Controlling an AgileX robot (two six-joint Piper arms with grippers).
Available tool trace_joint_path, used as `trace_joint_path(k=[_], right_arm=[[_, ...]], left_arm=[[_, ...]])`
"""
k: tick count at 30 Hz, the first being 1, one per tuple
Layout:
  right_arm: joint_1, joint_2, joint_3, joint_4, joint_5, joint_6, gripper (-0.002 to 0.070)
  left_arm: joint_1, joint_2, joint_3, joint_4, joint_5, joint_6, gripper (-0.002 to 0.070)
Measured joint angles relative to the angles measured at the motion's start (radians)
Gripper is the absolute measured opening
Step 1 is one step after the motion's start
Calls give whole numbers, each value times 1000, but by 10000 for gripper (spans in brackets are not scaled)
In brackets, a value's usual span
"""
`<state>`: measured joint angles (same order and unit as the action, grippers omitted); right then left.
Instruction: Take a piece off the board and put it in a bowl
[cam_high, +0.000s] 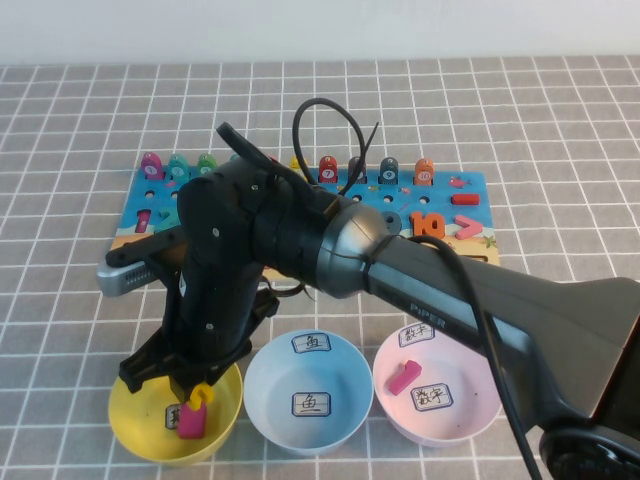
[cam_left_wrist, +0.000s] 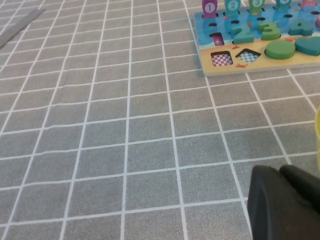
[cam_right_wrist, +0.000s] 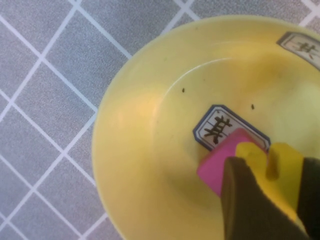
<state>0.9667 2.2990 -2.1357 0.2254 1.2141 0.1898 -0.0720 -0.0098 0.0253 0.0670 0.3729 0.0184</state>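
Observation:
My right gripper (cam_high: 196, 392) reaches across to the front left and hangs just over the yellow bowl (cam_high: 128, 412). It is partly open around the yellow hook-shaped piece (cam_high: 201, 391). In the right wrist view the piece (cam_right_wrist: 270, 159) sits between the dark fingers (cam_right_wrist: 245, 200), above the bowl's inside (cam_right_wrist: 140, 150). A pink piece (cam_right_wrist: 216, 167) lies in the bowl beside a white label; it also shows in the high view (cam_high: 190, 421). The board (cam_high: 470, 186) lies behind, mostly hidden by the arm. My left gripper (cam_left_wrist: 283, 200) is well above bare table, its fingers together and empty.
A light blue bowl (cam_high: 308, 430) and a pink bowl (cam_high: 470, 415) holding a pink piece (cam_high: 403, 377) stand right of the yellow one. In the left wrist view the board's end (cam_left_wrist: 250, 62) lies far off, and the yellow bowl's rim (cam_left_wrist: 317, 130) is at the frame's edge.

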Motion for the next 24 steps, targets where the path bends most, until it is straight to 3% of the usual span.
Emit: trace_joint_path(k=[17,24], right_arm=[[0,0,0,0,-13,-6,190],[0,0,0,0,-13,-6,253]], left_arm=[[0,0,0,0,0,0,-4],[0,0,0,0,0,0,-4]])
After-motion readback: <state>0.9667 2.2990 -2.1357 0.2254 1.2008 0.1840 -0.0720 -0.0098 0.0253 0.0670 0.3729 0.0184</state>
